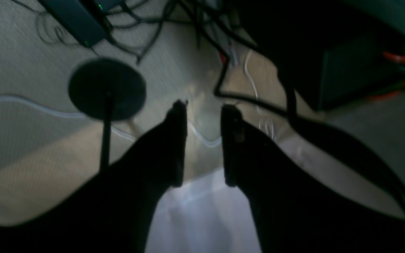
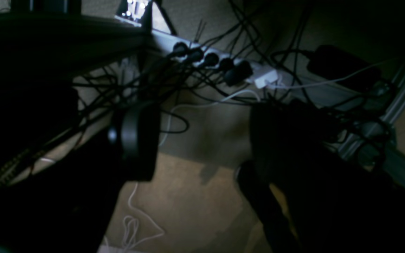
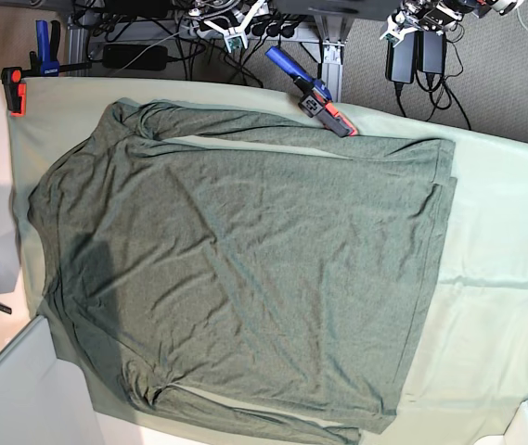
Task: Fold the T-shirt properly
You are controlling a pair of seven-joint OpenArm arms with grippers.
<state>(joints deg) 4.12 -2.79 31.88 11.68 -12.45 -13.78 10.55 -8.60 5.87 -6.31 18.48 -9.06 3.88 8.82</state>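
The dark olive-green T-shirt point(image 3: 245, 269) lies spread flat and wrinkled on the pale green table cloth point(image 3: 495, 315) in the base view, with sleeves at the far and near left and its hem to the right. Both arms are drawn back behind the table's far edge: the right arm point(image 3: 234, 23) at top centre, the left arm point(image 3: 417, 20) at top right. In the left wrist view my left gripper point(image 1: 204, 107) is open and empty, hanging over the floor. In the right wrist view my right gripper point(image 2: 206, 140) is open wide and empty over floor cables. The shirt shows in neither wrist view.
A blue and orange clamp point(image 3: 312, 93) lies at the table's back edge, touching the shirt's far side. An orange clamp point(image 3: 13, 88) and a blue clamp point(image 3: 43, 42) grip the far left corner. A power strip point(image 2: 223, 63) and cables lie on the floor.
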